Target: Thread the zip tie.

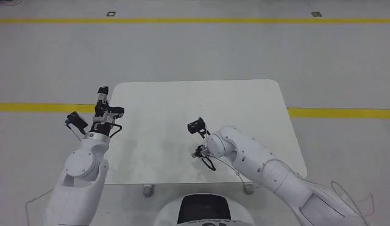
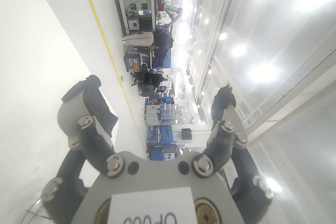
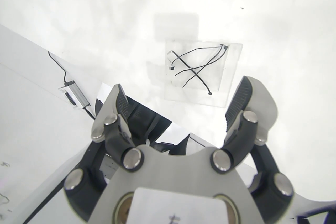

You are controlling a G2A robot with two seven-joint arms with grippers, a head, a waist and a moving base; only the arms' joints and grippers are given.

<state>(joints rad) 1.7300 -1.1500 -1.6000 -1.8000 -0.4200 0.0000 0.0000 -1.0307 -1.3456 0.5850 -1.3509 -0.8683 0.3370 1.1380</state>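
Zip ties (image 3: 194, 72) in clear tray (image 3: 229, 79)

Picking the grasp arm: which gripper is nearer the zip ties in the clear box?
Right. The right gripper, open, faces the zip ties in the clear box just ahead. The left gripper, open, sits at the table edge, pointing out into the room.

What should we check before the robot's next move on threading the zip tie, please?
1. Right claw open and empty: ok.
2. Left claw open and empty: ok.
3. Zip ties in sight ahead of the right claw: ok, they lie in a clear tray.
4. One tie lying free of the others: not ok, they cross one another.
5. Left claw facing the work: not ok, it sits at the edge of the table, pointing outward.
6. Any tie already threaded: cannot tell.
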